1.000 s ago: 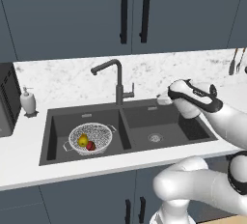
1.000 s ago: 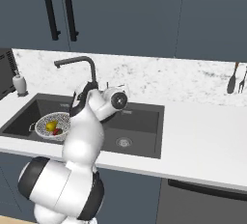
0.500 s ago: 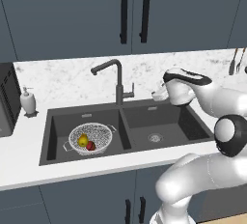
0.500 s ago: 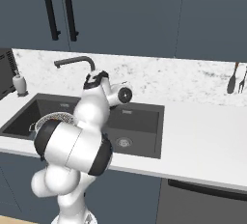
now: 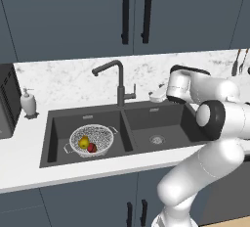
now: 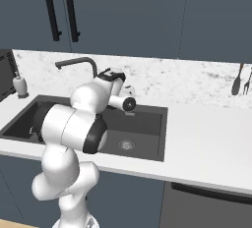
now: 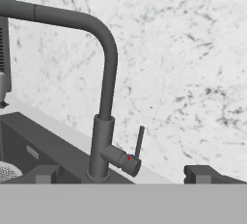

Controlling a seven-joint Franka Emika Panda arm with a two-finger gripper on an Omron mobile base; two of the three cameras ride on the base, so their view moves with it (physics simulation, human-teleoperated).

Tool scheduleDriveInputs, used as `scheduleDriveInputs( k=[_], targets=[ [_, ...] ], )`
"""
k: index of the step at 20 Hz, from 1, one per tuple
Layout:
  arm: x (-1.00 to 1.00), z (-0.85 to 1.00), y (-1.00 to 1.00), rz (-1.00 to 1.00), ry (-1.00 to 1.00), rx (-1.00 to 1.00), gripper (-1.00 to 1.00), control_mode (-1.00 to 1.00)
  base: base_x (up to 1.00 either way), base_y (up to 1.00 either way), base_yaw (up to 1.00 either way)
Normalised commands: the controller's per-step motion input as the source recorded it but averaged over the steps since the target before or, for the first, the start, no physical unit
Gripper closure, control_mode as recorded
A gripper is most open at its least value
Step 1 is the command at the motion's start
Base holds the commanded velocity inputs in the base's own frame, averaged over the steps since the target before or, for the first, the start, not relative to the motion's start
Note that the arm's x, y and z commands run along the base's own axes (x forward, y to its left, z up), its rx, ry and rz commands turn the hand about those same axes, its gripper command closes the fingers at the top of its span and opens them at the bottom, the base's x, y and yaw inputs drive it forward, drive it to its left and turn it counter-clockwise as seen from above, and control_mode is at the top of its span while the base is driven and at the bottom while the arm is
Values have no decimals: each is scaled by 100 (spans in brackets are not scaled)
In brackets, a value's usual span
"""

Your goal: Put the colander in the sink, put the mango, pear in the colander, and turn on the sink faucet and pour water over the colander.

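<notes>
Already the sink (image 5: 128, 129) holds the colander (image 5: 91, 141) in its left basin, with the pear (image 5: 84, 143) and the mango (image 5: 92, 147) touching inside it, so the placing steps look finished (no water shows yet). What remains, by my reading, is the sink faucet (image 5: 117, 81), whose spout reaches over the left basin, toward the colander. The gripper (image 5: 158, 94) hovers empty, jaws spread wide, just right of the faucet base. Its side lever (image 7: 139, 142) stands upright, untouched, straight ahead of the fingertips (image 7: 198, 173).
</notes>
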Motion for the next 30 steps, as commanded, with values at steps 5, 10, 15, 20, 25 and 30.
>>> scheduleDriveInputs(
  k=[5, 10, 15, 20, 25, 30],
  targets=[
    [38, -24, 4, 1, 0, 8, -100, -100, 0, 0, 0],
    [48, -6, 0, 0, 0, 7, -100, -100, 0, 0, 0],
    [38, 0, 1, 0, 0, 4, -100, -100, 0, 0, 0],
    [38, -1, 1, 0, 0, 0, -100, -100, 0, 0, 0],
    [43, -1, 9, 0, 0, 0, -100, -100, 0, 0, 0],
    [46, -7, 18, 0, 0, 0, -100, -100, 0, 0, 0]
  ],
)
